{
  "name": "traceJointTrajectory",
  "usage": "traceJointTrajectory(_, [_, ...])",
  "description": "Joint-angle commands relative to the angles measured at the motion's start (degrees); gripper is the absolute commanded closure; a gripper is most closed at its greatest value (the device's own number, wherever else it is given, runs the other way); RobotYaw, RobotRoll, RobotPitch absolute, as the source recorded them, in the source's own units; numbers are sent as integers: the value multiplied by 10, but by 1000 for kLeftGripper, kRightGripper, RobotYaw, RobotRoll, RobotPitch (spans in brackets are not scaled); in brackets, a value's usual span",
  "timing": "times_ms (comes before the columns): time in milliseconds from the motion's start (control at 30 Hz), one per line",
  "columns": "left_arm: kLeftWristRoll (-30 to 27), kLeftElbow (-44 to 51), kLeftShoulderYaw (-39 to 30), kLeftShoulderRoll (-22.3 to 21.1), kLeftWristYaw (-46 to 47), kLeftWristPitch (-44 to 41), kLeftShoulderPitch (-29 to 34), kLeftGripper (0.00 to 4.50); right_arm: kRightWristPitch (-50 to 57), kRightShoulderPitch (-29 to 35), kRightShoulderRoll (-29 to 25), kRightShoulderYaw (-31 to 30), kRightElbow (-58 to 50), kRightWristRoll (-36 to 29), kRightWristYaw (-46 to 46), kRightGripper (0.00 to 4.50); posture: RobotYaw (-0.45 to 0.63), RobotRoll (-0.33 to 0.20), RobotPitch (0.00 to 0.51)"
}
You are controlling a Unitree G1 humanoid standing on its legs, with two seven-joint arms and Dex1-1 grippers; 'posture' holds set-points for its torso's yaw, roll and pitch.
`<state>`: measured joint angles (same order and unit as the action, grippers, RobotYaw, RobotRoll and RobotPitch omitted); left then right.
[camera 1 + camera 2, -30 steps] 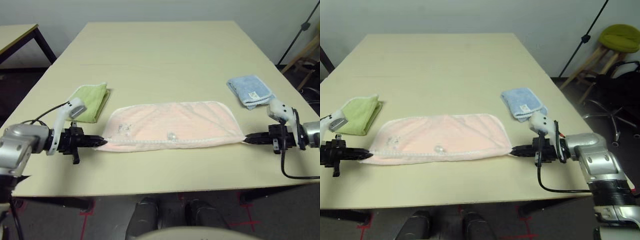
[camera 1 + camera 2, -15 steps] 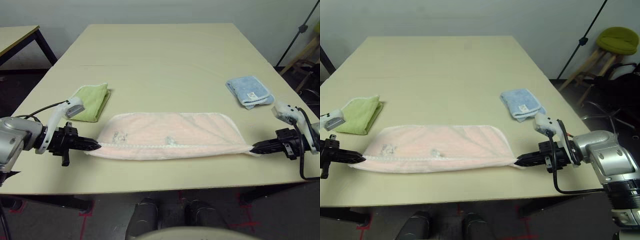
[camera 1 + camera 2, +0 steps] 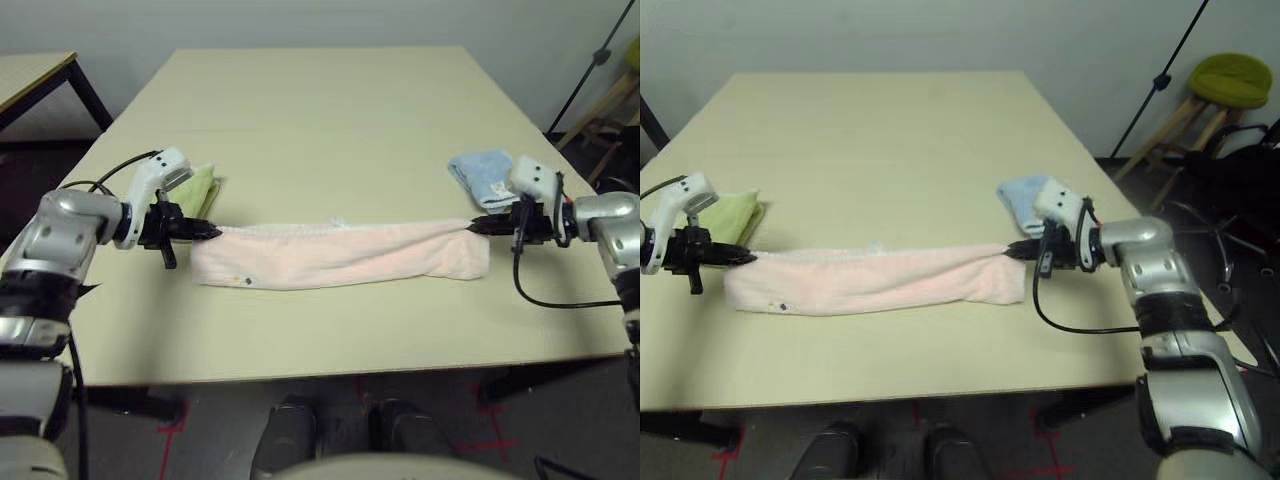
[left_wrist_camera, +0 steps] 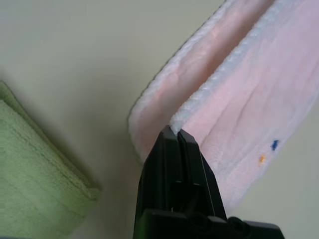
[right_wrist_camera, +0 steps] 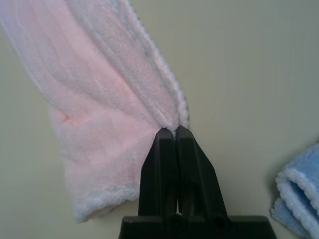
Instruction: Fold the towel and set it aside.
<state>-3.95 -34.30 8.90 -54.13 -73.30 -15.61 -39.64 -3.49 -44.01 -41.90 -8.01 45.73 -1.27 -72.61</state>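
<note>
Carried away from the table's near edge since a second ago, both towel ends, with the pink towel (image 3: 340, 253) now folded into a narrow band across the table (image 3: 320, 120). Left gripper (image 3: 212, 231) pinched tight on the white-edged left end beside the green cloth (image 3: 200, 186); right gripper (image 3: 474, 226) likewise clamped on the right end, near the blue cloth (image 3: 482, 172).

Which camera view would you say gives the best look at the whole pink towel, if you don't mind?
The left eye view: the towel lies there end to end as a long folded strip, the left gripper and right gripper pinching its far corners. The right eye view shows the same. Each wrist view shows one pinched end.
</note>
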Motion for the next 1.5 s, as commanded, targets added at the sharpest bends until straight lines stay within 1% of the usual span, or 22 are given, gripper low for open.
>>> traceJointTrajectory(33, [27, -44, 7, 11, 11, 33, -16, 4451, -36, -12, 12, -3, 36, 17, 19, 4500, 108, 0, 80])
traceJointTrajectory(100, [36, -62, 4, 17, 19, 49, -21, 4451, -55, -15, 17, 1, 47, 22, 33, 4500, 106, 0, 80])
traceJointTrajectory(167, [45, -75, 2, 23, 35, 60, -24, 4500, -54, -18, 22, 10, 55, 17, 44, 4078, 106, 0, 79])
traceJointTrajectory(233, [48, -81, -2, 26, 42, 65, -29, 4012, -43, -23, 19, 21, 57, 2, 32, 3555, 106, 0, 79])
traceJointTrajectory(267, [47, -83, -5, 27, 42, 66, -32, 3753, -40, -25, 16, 25, 57, -4, 26, 3157, 112, 0, 82])
traceJointTrajectory(300, [46, -81, -8, 25, 43, 64, -36, 3499, -32, -29, 10, 33, 57, -11, 21, 2853, 112, 0, 82])
traceJointTrajectory(467, [29, -62, -34, 14, 39, 37, -50, 1837, 13, -52, -21, 69, 54, -38, 9, 1057, 116, 0, 87])
traceJointTrajectory(500, [16, -48, -47, 12, 38, 24, -53, 1485, 38, -53, -28, 81, 43, -51, 4, 658, 116, 0, 87])
traceJointTrajectory(567, [-11, -14, -76, 12, 40, -10, -54, 845, 99, -44, -41, 102, 3, -80, -7, 10, 118, 0, 88])
traceJointTrajectory(600, [-26, 6, -91, 11, 40, -32, -51, 422, 127, -32, -48, 110, -26, -94, -13, 0, 118, 0, 88])
traceJointTrajectory(633, [-45, 32, -106, 11, 37, -56, -44, 149, 163, -10, -53, 118, -71, -112, -20, 0, 121, 0, 90])
traceJointTrajectory(667, [-62, 62, -119, 10, 36, -81, -33, 53, 207, 15, -58, 125, -121, -133, -24, 0, 120, 0, 91])
traceJointTrajectory(767, [-108, 151, -146, 14, 41, -155, 5, 53, 297, 75, -53, 146, -244, -177, 3, 0, 117, 0, 93])
traceJointTrajectory(867, [-170, 235, -181, 47, 70, -231, 39, 53, 361, 114, -25, 162, -341, -216, 52, 0, 110, 0, 99])
traceJointTrajectory(967, [-192, 285, -181, 73, 99, -268, 80, 53, 394, 145, 15, 161, -422, -243, 94, 0, 109, 0, 103])
traceJointTrajectory(1033, [-206, 310, -177, 86, 112, -286, 101, 319, 422, 158, 40, 161, -464, -266, 119, 0, 109, 0, 103])
traceJointTrajectory(1100, [-223, 331, -177, 98, 123, -306, 111, 754, 437, 167, 53, 158, -483, -277, 135, 0, 106, 0, 103])
traceJointTrajectory(1200, [-248, 357, -173, 112, 130, -329, 124, 1756, 449, 172, 66, 161, -487, -290, 153, 606, 105, 0, 102])
traceJointTrajectory(1433, [-262, 358, -160, 136, 158, -335, 133, 4242, 440, 207, 67, 143, -498, -294, 155, 3235, 103, 0, 99])
traceJointTrajectory(1467, [-261, 359, -156, 137, 159, -334, 138, 4499, 436, 213, 67, 140, -499, -291, 156, 3595, 103, 0, 99])
traceJointTrajectory(1500, [-259, 358, -151, 138, 162, -330, 143, 4500, 431, 218, 67, 138, -498, -287, 159, 3973, 103, 0, 99])
